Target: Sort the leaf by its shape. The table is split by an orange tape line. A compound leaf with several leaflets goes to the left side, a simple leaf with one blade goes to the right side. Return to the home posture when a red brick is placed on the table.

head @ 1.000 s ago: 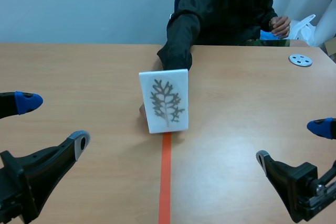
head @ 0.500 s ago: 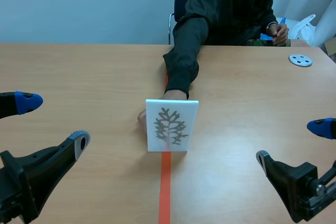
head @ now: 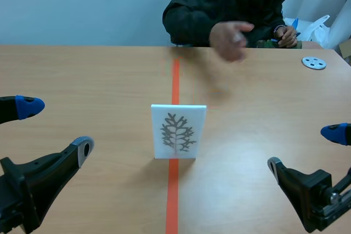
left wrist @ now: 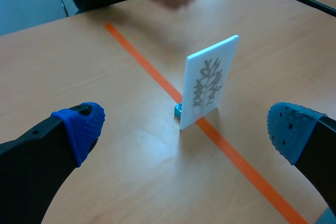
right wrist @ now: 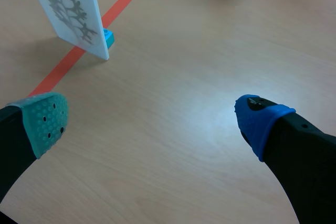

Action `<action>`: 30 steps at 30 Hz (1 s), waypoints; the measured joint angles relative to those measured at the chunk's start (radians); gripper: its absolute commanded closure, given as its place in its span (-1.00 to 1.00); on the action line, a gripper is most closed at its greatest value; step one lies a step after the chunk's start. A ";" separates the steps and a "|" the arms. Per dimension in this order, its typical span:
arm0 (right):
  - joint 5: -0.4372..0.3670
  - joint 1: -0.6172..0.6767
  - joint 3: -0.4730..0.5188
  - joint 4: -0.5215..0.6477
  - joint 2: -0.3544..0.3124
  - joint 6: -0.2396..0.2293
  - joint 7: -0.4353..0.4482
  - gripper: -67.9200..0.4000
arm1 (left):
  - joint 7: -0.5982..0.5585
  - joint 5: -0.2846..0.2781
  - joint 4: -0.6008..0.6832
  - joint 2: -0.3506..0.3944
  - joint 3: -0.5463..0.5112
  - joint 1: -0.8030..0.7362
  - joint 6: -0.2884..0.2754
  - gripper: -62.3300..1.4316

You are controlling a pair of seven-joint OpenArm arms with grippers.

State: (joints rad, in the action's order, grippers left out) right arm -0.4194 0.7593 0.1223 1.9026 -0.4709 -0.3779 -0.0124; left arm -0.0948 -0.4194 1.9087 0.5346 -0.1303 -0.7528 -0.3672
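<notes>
Standing upright on the bench (head: 82,75), right on the orange tape line (head: 173,190), is the white leaf card (head: 179,131), and its grey print shows a branching leaf with several leaflets. A small blue holder (left wrist: 178,110) sits at its foot. Down low, the left claw (head: 56,126) hangs released, fingers spread wide, well apart from the card. The right claw (head: 304,148) is released too, out at its own side. Across the bench a person's hand (head: 229,39) is raised, blurred, above the far edge. A grey disc (head: 313,62) lies far right.
</notes>
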 measured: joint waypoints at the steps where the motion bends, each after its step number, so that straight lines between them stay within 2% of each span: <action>1: 0.000 0.000 0.000 0.000 0.000 0.000 -0.002 -1.00 | 0.000 0.000 0.000 0.000 0.000 0.000 0.000 -1.00; 4: 0.005 0.000 0.000 0.000 -0.004 0.000 -0.047 -1.00 | 0.000 0.000 0.000 0.000 0.000 0.000 0.000 -1.00; 20: 0.010 -0.024 0.000 0.000 -0.008 -0.004 -0.046 -1.00 | 0.000 0.000 0.000 0.000 0.000 0.000 0.000 -1.00; 22: 0.010 -0.050 -0.004 0.000 -0.008 -0.023 -0.047 -1.00 | 0.000 0.000 0.000 0.000 0.000 0.000 0.000 -1.00; 27: 0.010 -0.130 -0.055 -0.008 -0.008 -0.032 -0.046 -1.00 | 0.000 0.000 0.000 0.000 0.000 0.000 0.000 -1.00; 30: 0.008 -0.201 -0.101 -0.059 -0.009 -0.073 -0.047 -1.00 | 0.000 0.000 0.000 0.000 0.000 0.000 0.000 -1.00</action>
State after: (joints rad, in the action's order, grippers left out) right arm -0.4110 0.5587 0.0212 1.8435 -0.4797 -0.4507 -0.0597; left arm -0.0948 -0.4198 1.9087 0.5346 -0.1303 -0.7528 -0.3672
